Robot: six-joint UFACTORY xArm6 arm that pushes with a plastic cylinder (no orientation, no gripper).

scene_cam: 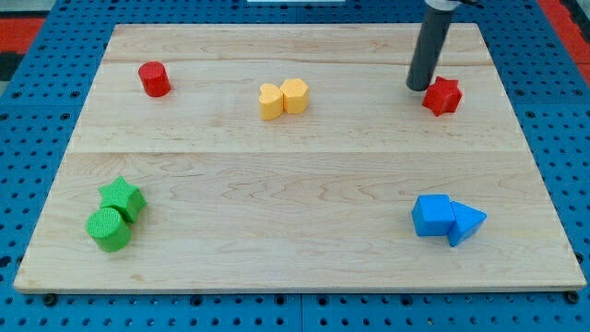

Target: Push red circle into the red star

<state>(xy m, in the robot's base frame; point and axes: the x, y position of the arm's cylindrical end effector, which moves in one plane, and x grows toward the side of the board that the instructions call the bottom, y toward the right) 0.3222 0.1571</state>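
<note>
The red circle (pixel 154 79) stands near the view's top left of the wooden board (pixel 295 184). The red star (pixel 442 96) lies near the view's top right, far from the circle. My tip (pixel 419 88) rests on the board just to the left of the red star, close to it or touching it; I cannot tell which. The dark rod rises from there to the view's top edge.
A yellow heart (pixel 270 101) and a yellow hexagon (pixel 295 95) touch each other at top middle. A green star (pixel 123 196) and a green circle (pixel 110 229) sit at bottom left. A blue cube (pixel 432 215) and a blue triangle (pixel 466 222) sit at bottom right.
</note>
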